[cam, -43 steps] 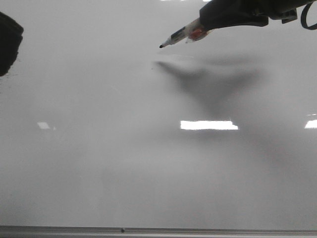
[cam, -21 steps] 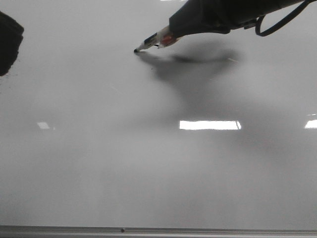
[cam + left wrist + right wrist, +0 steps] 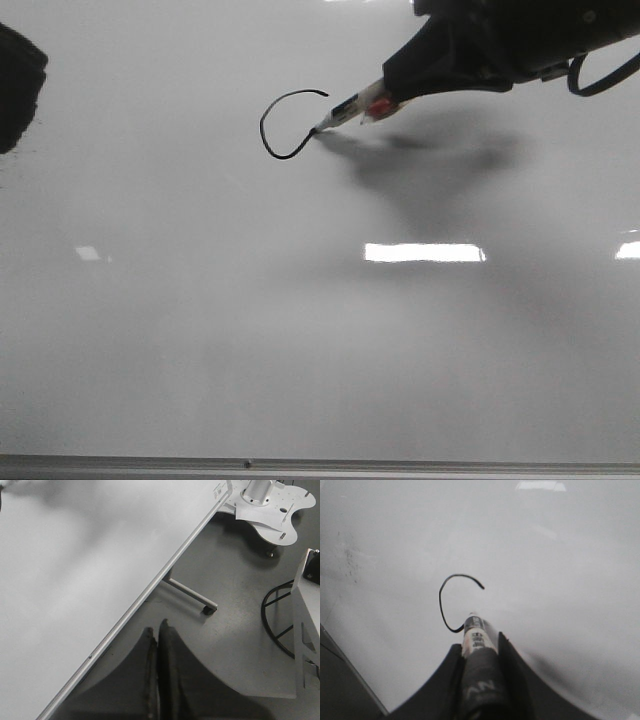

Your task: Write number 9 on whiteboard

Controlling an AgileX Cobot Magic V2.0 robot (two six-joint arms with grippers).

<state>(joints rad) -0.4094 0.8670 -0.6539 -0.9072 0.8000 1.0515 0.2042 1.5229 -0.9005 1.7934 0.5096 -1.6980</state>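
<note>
The glossy grey-white whiteboard (image 3: 200,330) fills the front view. My right gripper (image 3: 405,85) is shut on a marker (image 3: 345,108) whose tip touches the board. A thin black curved line (image 3: 268,135), an open loop, runs from the upper right round the left side down to the tip. It also shows in the right wrist view (image 3: 441,600), ahead of the marker (image 3: 474,635) held between the fingers (image 3: 479,650). My left gripper (image 3: 156,630) is shut and empty, off the board's framed edge (image 3: 150,587) over the floor; it shows as a dark shape (image 3: 18,85) at the left of the front view.
The board's grey metal frame (image 3: 320,466) runs along the near edge. Bright light reflections (image 3: 422,252) lie on the board. Beside the board, the left wrist view shows a grey floor, a table leg with a caster (image 3: 207,609), a metal stand base (image 3: 270,502) and a dark ring (image 3: 277,620).
The right gripper came down to the board, swept left, then back right. The marker has drawn a curved open loop where the board was blank. The left gripper has not moved.
</note>
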